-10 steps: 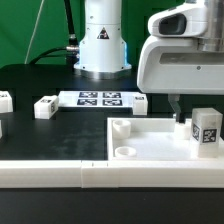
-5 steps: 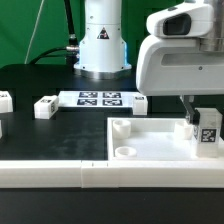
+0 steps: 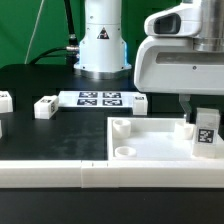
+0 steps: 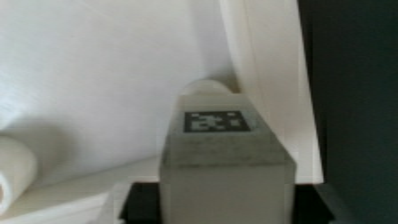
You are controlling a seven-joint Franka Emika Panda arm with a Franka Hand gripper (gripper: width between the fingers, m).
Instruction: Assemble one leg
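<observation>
A: How would that leg (image 3: 205, 133) handle?

B: My guess is light and stiff — a small solid block with hard, smooth faces, so it could slip or twist in a loose pinch. I'd take it by two opposite flat sides, high up, leaving the lower end free.

A: And its look?

B: White, rectangular, upright, with a black-and-white square tag facing the exterior camera. The wrist view shows the leg (image 4: 222, 150) end-on, tag up, narrow and straight-edged.

A: Where is it?

B: Over the white panel (image 3: 150, 145), at the corner on the exterior view's right. Whether it touches the panel I cannot tell.

A: The tool?

B: The tool (image 3: 197, 117) sits at the leg's top, one dark finger showing beside it — narrow, apparently clamped on the block.

A: Anything else about?

B: Two more legs (image 3: 45, 107) near the marker board (image 3: 100, 98), well apart on the black desk (image 3: 40, 135).
</observation>
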